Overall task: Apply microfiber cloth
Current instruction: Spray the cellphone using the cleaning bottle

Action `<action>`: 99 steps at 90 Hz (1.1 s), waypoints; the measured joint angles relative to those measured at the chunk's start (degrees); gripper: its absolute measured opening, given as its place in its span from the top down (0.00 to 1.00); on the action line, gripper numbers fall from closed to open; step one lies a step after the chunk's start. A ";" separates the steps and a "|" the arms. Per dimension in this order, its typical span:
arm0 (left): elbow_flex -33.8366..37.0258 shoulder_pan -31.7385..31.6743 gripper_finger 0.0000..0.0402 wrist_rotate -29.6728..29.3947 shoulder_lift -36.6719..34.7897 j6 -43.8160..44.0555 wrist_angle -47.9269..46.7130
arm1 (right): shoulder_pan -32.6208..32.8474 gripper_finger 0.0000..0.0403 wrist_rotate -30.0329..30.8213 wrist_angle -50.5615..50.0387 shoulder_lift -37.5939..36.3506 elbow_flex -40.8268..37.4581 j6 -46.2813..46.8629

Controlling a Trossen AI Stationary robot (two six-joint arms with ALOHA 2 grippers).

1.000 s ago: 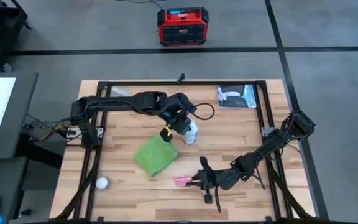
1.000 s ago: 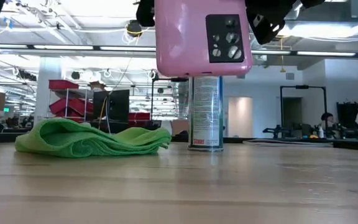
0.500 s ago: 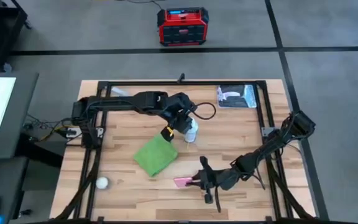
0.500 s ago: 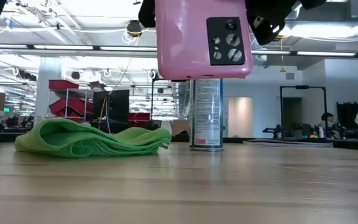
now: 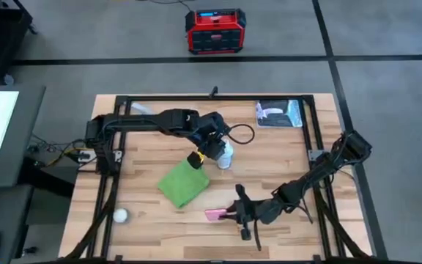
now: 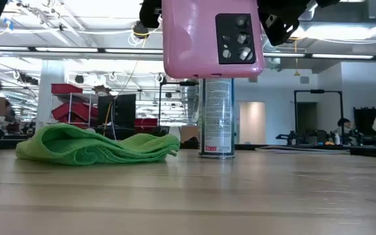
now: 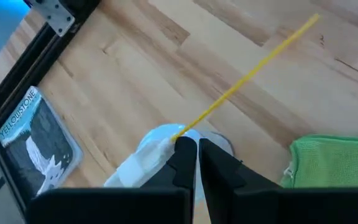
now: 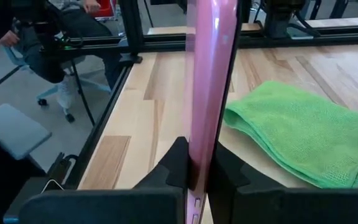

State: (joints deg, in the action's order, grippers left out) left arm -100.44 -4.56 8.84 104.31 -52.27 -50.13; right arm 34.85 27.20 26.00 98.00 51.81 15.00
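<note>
- The microfiber cloth (image 5: 183,183) is lying folded on the wooden bench (image 5: 145,154), a little left of centre, rumpled into soft layers in the low view (image 6: 96,147).
- The left tool (image 5: 217,149) is sitting at the spray can (image 5: 226,155), just to the right of the cloth's far corner; its fingers (image 7: 185,158) are pressed nearly together, pinching the top of the can where a thin yellow straw (image 7: 247,74) is sticking out.
- In the low view the can (image 6: 217,117) is standing upright on the bench, just right of the cloth and apart from it.
- The right tool (image 5: 234,213) is holding a pink phone (image 5: 215,214) near the front edge of the bench, to the right of the cloth's near corner and clear of it.
- From the right wrist the phone (image 8: 210,81) is showing edge-on, clamped between the two dark fingers (image 8: 176,168), with the green cloth (image 8: 297,134) lying beyond it.
- In the low view the phone (image 6: 211,39) is hanging above the bench, camera cluster facing us.
- A blue-and-white packet (image 5: 278,114) is lying at the far right corner of the bench; the left wrist view shows it too (image 7: 33,140).
- A small white ball (image 5: 120,215) is resting near the front left.
- A red and black box (image 5: 213,31) is sitting on the floor beyond the bench.
</note>
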 joint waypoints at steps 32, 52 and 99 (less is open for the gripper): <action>-3.69 0.58 1.00 -6.01 -0.55 1.68 -4.16 | 0.05 0.97 0.04 -0.35 0.00 0.00 0.00; -5.70 1.67 1.00 -6.08 -0.59 0.26 -3.76 | 0.05 0.97 0.06 -0.66 0.00 0.00 -0.02; -5.44 0.76 1.00 -1.44 1.15 -2.14 1.83 | 0.41 0.97 0.07 -1.03 0.00 0.00 0.02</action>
State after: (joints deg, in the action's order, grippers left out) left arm -105.89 -3.79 7.40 105.47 -54.41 -48.30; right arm 35.25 27.27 24.97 98.00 51.81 15.03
